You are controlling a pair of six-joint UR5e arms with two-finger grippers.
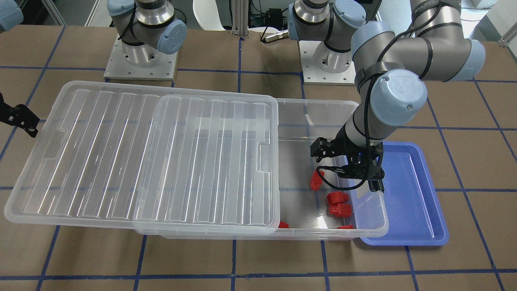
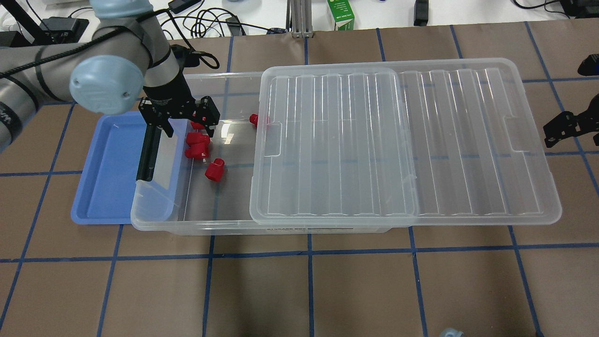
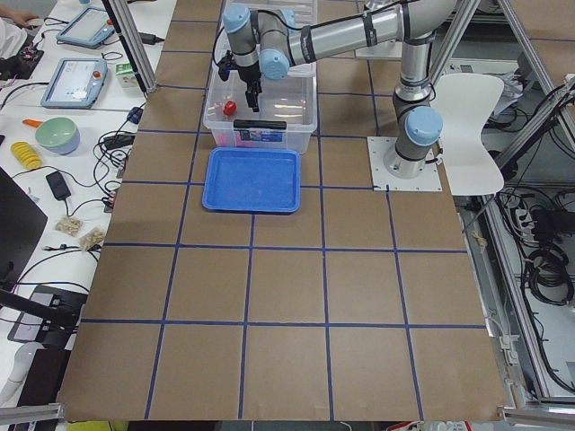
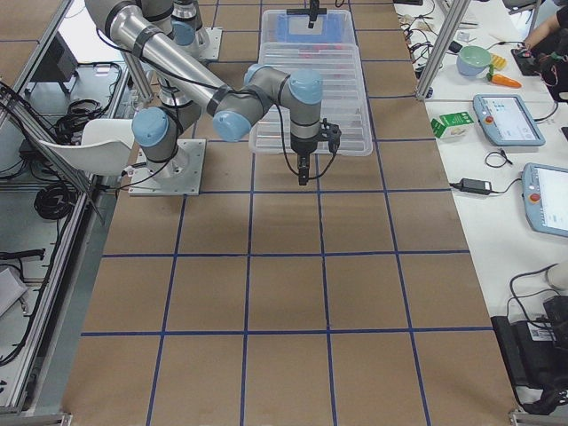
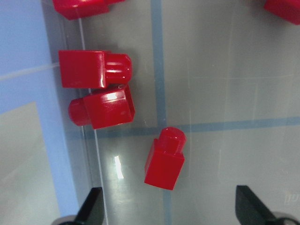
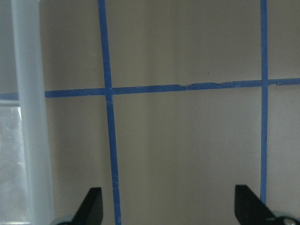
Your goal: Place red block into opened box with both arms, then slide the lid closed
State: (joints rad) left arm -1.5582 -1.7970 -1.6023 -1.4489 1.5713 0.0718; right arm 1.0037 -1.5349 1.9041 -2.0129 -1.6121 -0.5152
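Observation:
Several red blocks lie on the floor of the clear box, among them one red block just ahead of my left gripper and two side by side. The left gripper hangs over the uncovered end of the box, open and holding nothing. The ribbed lid covers the rest of the box and overhangs its far end. My right gripper is open and holds nothing; it hovers over bare table just beyond the lid's outer short edge.
A shallow blue tray lies against the box's uncovered end, partly under its rim. A black bar latch stands at that short end. Both arm bases are bolted behind the box. Brown table with blue tape lines surrounds everything.

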